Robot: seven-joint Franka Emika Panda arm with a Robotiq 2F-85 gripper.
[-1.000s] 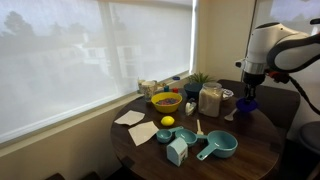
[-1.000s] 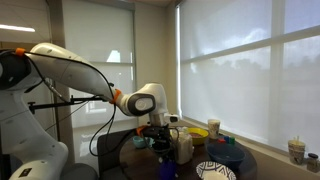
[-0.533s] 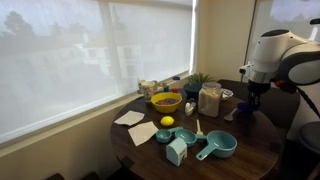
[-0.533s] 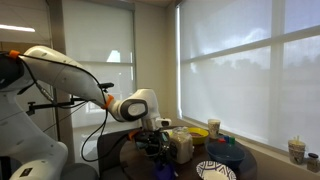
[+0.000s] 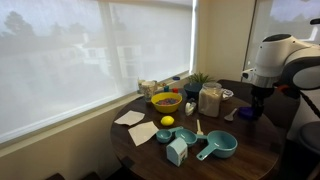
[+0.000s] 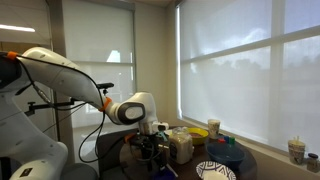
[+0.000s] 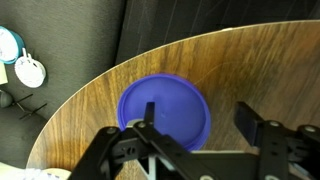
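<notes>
In the wrist view a round blue lid (image 7: 175,100) lies on the wooden table near its curved edge. My gripper (image 7: 197,110) hangs just above it, open. One finger (image 7: 150,110) stands over the lid's middle and the other (image 7: 248,118) over bare wood to the right, so nothing is held. In an exterior view the gripper (image 5: 250,100) is at the table's far right side over the blue lid (image 5: 247,113). In an exterior view the gripper (image 6: 150,150) is low beside a clear jar (image 6: 181,148).
On the round wooden table (image 5: 250,152) are a yellow bowl (image 5: 166,101), a lemon (image 5: 168,122), several teal measuring cups (image 5: 217,148), a pale blue carton (image 5: 177,151), a jar of oats (image 5: 210,100), a plant (image 5: 200,80) and napkins (image 5: 143,133). Windows with blinds stand behind.
The jaws have gone from shut to open, and the arm has shifted a little sideways and lower. The blue lid now lies free on the table under the gripper.
</notes>
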